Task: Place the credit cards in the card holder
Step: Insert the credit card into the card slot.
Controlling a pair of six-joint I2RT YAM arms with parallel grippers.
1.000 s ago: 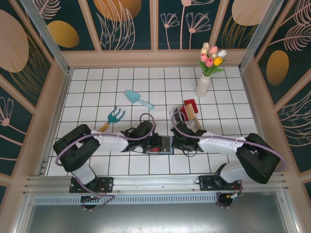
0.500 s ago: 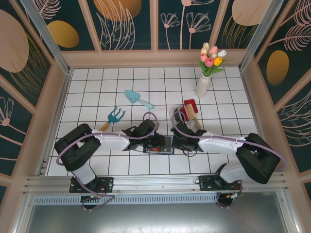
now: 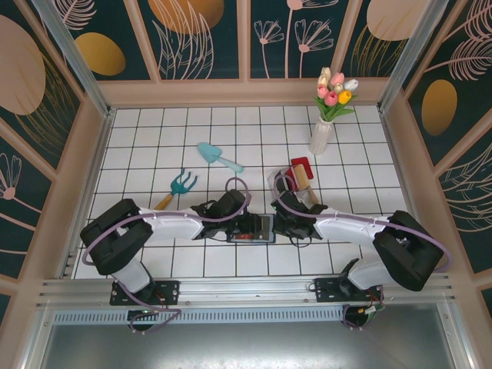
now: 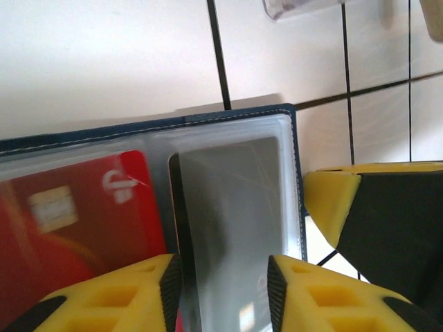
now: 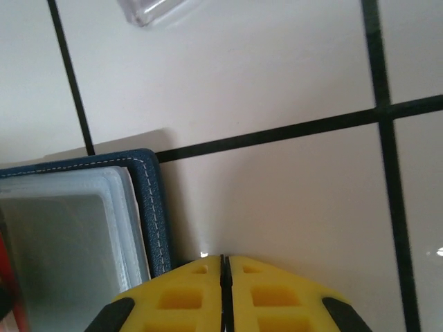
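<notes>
Left fingers [image 4: 118, 297] parted over open card holder [image 4: 228, 128], lying left-right.

This is a staged robot test cell in a lab, dressed up like a small garden corner. The surface [image 3: 154, 131] is white with a black grid like tiling, and is boxed in on the left, right and far sides by wall panels [image 3: 200, 38] of dark teal botanical print set in pale wooden frames. Bare aluminium posts [image 3: 69, 54] rise at the far corners. A metal rail [image 3: 246, 290] runs along the near edge, with the left arm [image 3: 165, 224] and right arm [image 3: 350, 229] bolted to it. The props are a white vase [image 3: 320, 137] of tulips [image 3: 335, 91] at far right, and a teal toy trowel [image 3: 217, 157], a rake [image 3: 182, 184] and a red shovel [image 3: 301, 171].
</notes>
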